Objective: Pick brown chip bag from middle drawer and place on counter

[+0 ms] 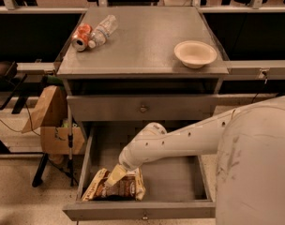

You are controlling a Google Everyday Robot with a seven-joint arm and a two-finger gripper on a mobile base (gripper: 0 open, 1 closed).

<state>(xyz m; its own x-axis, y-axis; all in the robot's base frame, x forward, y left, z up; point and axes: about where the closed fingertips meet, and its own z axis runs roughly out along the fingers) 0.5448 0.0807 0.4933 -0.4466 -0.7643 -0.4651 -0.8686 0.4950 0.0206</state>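
Hidden: the claw lies over the brown chip bag, and whether it is spread or pressed together cannot be told; whether it touches the foil is also unclear.
Cut off: the robot's broad white body covers the near right corner of the middle drawer and runs out of view at the right.
Arm: a smooth white shell with small dark dots slants from the right down to the left into the drawer.
Drawer: a shallow grey metal tray with low sides, pulled out, with a flat front panel.
Bag: crinkled foil, dark brown in the middle with cream-tan edges and unreadable print, lying flat in the near left corner of the drawer.
Counter: the counter is a dull grey metal top.
On it: a round white bowl at the right; an orange soda can and a clear plastic bottle lying side by side at the far left.
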